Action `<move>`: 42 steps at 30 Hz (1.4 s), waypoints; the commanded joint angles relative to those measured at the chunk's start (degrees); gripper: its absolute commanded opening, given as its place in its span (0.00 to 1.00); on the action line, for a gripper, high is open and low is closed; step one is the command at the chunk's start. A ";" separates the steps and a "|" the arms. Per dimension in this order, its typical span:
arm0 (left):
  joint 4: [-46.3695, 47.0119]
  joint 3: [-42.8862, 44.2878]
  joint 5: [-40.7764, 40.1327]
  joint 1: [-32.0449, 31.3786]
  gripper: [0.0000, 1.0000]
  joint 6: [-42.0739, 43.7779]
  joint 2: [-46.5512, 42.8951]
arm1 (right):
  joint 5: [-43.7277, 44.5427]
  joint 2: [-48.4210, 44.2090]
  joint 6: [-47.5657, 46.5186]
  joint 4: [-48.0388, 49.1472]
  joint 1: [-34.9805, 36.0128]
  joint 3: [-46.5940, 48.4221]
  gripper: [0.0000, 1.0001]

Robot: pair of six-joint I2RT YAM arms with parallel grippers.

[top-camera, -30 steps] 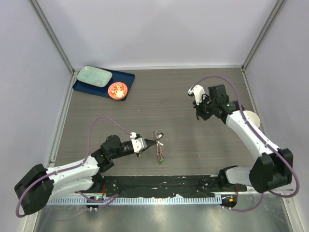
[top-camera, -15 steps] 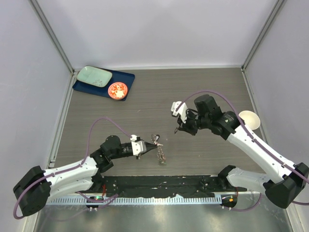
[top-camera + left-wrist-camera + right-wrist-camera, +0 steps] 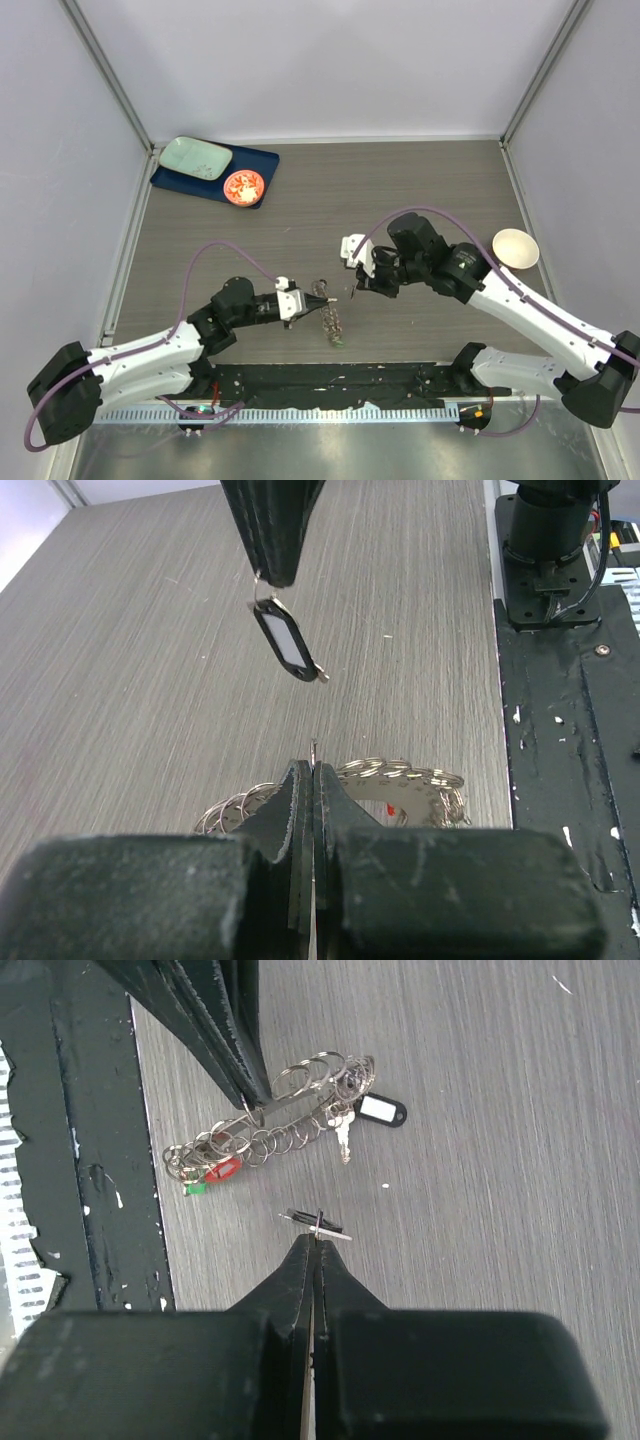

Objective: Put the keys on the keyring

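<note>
table (image 3: 420,180): arms meet near front centre. left gripper (image 3: 320,296) fully closed, pinching one end loop of the keyring (image 3: 333,322); the rest hangs in the air. right gripper (image 3: 352,289) clamped on a black tag key (image 3: 286,640), dangling just beside the left tips. red tag (image 3: 222,1168) and green tag (image 3: 195,1188) sit among the rings.

White arms (image 3: 150,360) with black joints (image 3: 232,298) trail purple cables (image 3: 215,247).
</note>
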 commanded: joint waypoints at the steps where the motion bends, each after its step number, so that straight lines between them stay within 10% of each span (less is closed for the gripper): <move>1: -0.85 4.94 -1.45 -1.32 0.00 1.31 -0.20 | 2.36 -2.23 0.25 3.74 2.22 -1.93 0.01; 42: -2.80 11.89 2.06 -2.64 0.00 2.72 2.08 | 8.17 -6.28 -0.37 9.99 10.84 -6.77 0.01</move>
